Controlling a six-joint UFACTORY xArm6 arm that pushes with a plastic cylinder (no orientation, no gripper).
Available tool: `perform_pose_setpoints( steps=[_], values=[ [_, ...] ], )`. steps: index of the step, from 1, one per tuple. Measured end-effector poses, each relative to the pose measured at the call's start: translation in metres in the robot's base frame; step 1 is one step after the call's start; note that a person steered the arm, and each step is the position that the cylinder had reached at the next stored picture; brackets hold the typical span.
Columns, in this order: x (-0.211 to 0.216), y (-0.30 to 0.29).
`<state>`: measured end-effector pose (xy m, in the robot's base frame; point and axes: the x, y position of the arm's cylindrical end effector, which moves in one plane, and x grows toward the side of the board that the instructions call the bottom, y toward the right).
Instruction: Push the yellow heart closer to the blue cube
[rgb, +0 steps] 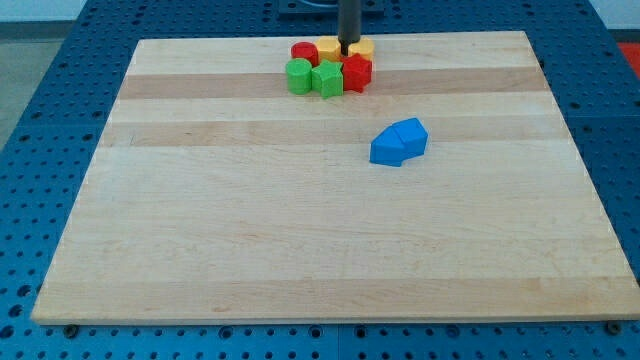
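Camera view, my tip among yellow blocks at board's top edge, blue blocks apart.

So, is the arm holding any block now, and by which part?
Nothing is held: my tip only stands among the yellow blocks at the wooden board's top edge.

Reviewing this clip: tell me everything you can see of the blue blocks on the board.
The blue blocks are two matte, plastic-looking pieces pressed side by side, so they read as one lump; their exact shapes are hard to tell. They lie flat on the wooden board, right of centre, apart from the cluster at the view's top. Nothing else touches them. My tip is far off, among that cluster.
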<state>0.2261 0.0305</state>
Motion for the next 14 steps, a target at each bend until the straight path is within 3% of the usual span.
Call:
perform_pose_setpoints(
  steps=[3,8,14],
  values=[
    [0.049,0.036],
    [0.033,0.095],
    [0.133,0.087]
  ],
)
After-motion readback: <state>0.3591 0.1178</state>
